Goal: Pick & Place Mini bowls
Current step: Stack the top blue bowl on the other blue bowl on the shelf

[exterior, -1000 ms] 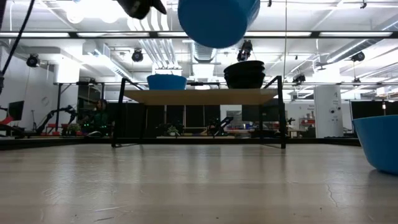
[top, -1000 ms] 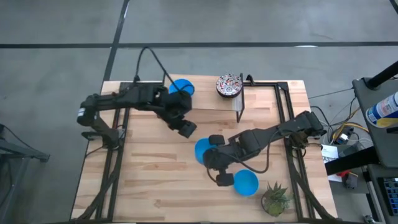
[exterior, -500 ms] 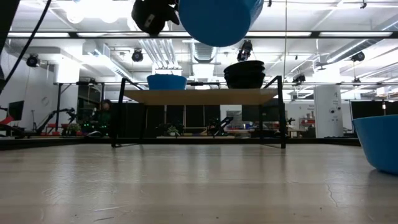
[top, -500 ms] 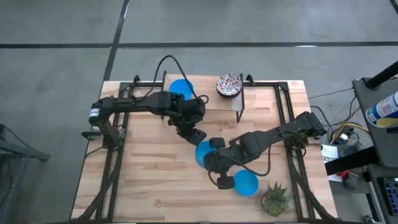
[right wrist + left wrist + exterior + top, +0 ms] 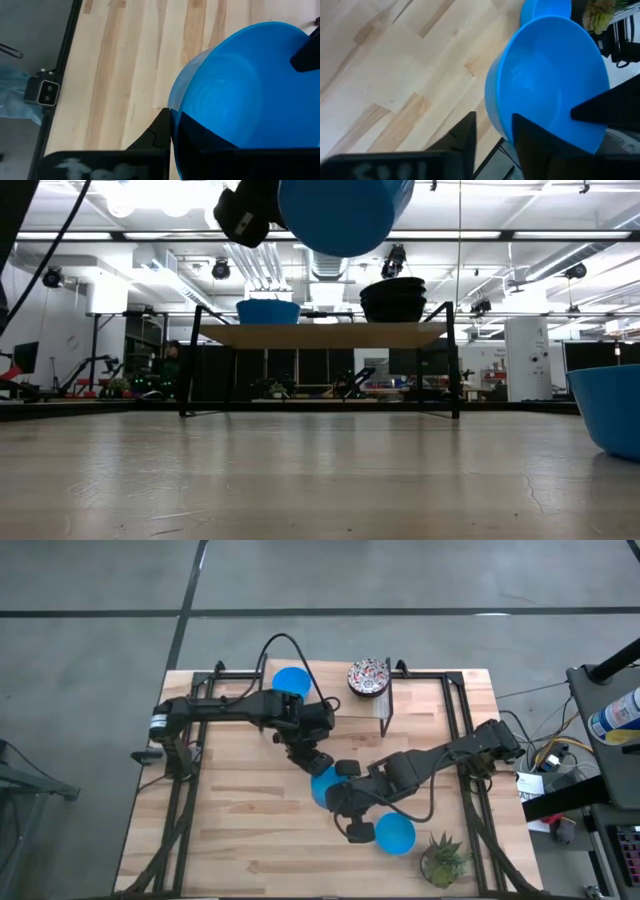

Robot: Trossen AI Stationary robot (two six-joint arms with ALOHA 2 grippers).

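Across the wooden table, with a raised shelf at its far edge: treat this as a mid-air handover, judging by both arms meeting over the middle. On the shelf, one blue bowl and beside it a stack of patterned bowls; near the front edge, another blue bowl on the table, just beside a small plant. Between the two arms, well clear of the boards, the held blue bowl, pinched at its rim by the right gripper, one finger inside the wall and one outside, clamped tight. Opposite, the left gripper, parted to a narrow gap and straddling the far side of the same rim, one finger outside and the other within the hollow; cannot tell whether already touching the wall. Slide the left gripper a little deeper over the rim before closing, for more than a fingertip's purchase on a thin, smooth, curved wall. Close squarely across the wall, not at a slant, to avoid levering the bowl out of the right-hand pinch. Hold the bowl level and motionless during the squeeze. Release on the right only after a firm left-hand pinch, then draw back along the finger line, away from the rim.
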